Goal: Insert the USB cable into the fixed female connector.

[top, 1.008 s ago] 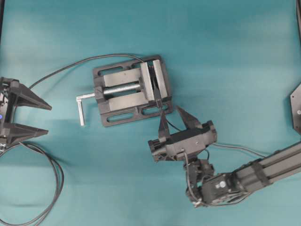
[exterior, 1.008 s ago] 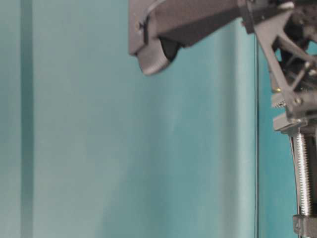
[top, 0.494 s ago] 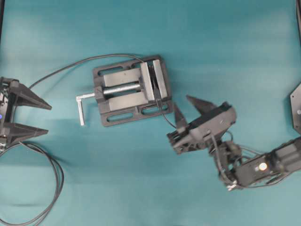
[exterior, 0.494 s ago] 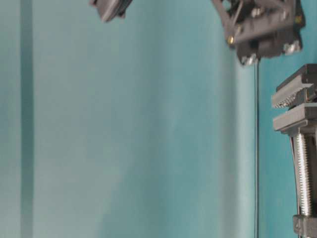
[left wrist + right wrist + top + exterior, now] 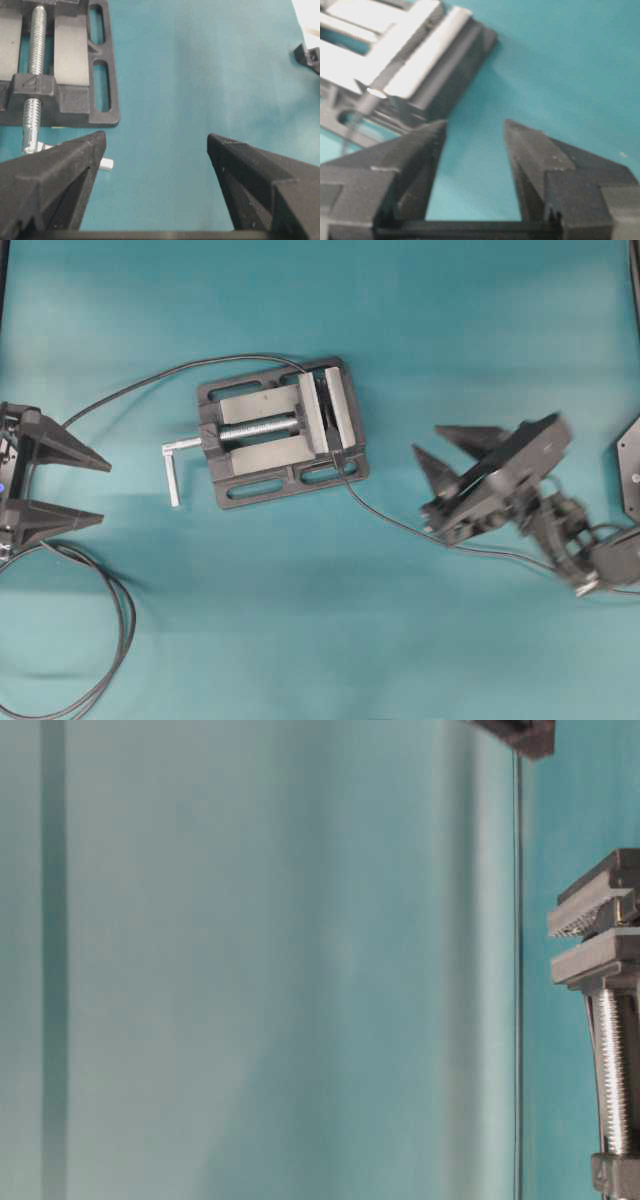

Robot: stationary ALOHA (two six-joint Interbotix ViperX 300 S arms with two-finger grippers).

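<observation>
Looking down from above, I see one grey vise (image 5: pixel 278 432) on the teal table (image 5: pixel 300 620), and the USB cable (image 5: pixel 400 527) runs out of its jaws, slanting down and away toward the right pincer (image 5: pixel 428 444), passing just below it. Its plug end sits up in the vise, between the two blocks, long axis roughly along the jaw gap; the socket itself I cannot make out. The right pincer hangs spread and empty, well off to the right of the vise, tips aimed back at it. The left pincer (image 5: pixel 105 491) is spread wide too, holding nothing, the vise handle (image 5: pixel 176 466) ahead of its tips. A second, longer cable (image 5: pixel 110 600) loops beneath it. The right wrist view also shows the grey plug stem (image 5: pixel 372 92) poking from between the vise blocks; the low side view shows the vise's jaws and screw (image 5: pixel 610 1070), a dark piece between the jaws, and a bit of a gripper at the top edge. Two pincers, two cables, one vise.
</observation>
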